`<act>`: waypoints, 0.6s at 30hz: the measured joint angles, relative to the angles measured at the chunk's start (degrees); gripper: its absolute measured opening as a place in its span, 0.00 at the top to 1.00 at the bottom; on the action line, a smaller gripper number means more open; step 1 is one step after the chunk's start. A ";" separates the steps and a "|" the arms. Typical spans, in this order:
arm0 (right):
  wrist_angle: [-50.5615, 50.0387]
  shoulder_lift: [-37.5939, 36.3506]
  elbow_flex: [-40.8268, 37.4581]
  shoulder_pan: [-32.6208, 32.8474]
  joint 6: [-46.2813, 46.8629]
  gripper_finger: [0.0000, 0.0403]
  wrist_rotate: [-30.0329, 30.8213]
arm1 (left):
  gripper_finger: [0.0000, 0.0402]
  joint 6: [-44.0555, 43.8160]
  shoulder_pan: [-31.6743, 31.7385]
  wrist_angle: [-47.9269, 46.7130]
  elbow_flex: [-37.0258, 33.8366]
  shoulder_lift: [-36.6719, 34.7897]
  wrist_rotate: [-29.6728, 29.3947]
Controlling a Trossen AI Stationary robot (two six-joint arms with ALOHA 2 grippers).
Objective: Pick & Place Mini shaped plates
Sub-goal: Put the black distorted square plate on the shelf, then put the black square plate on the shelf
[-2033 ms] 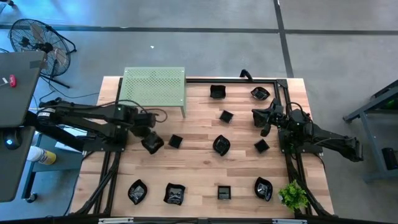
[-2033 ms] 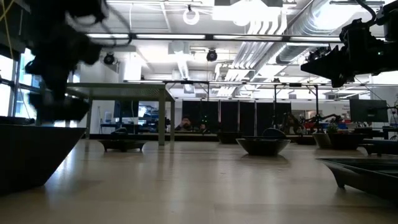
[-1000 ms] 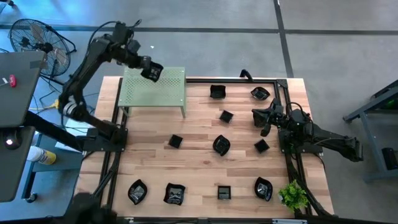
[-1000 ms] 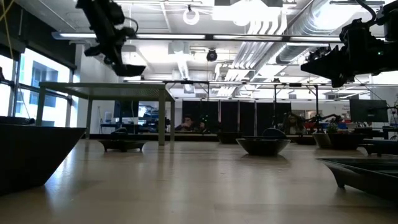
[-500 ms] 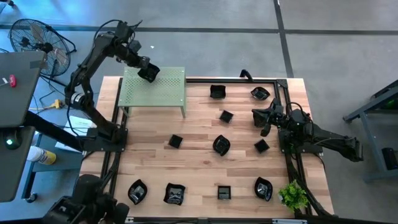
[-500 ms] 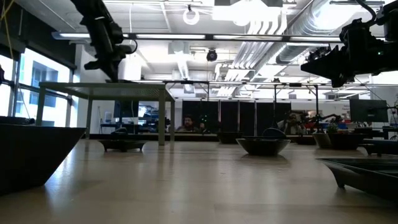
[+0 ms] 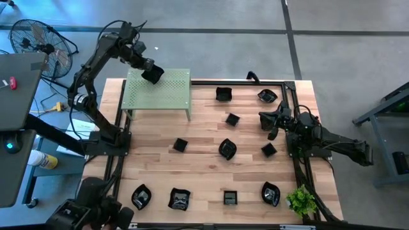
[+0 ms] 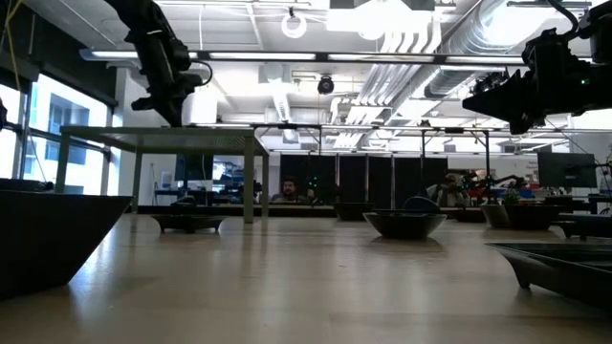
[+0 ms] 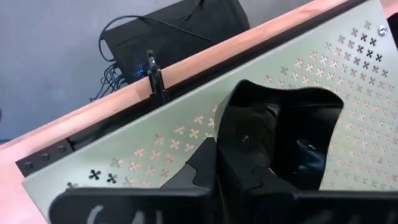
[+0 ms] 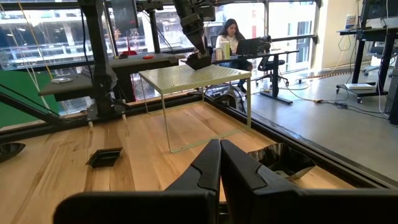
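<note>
Black mini plate part-hidden by clenched left fingers — on green shelf.

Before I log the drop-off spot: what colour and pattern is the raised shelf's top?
Pale green shelf, punched with small cross-shaped holes; the left wrist view shows it best.

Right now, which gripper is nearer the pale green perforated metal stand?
Left. The left gripper is at the pale green perforated metal stand, holding a glossy black mini plate on its top. The right gripper waits shut across the table.
</note>
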 joint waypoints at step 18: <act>0.00 -0.02 0.01 -0.01 0.01 0.99 -0.02 | 0.82 0.02 -0.02 0.22 2.84 -0.21 -1.55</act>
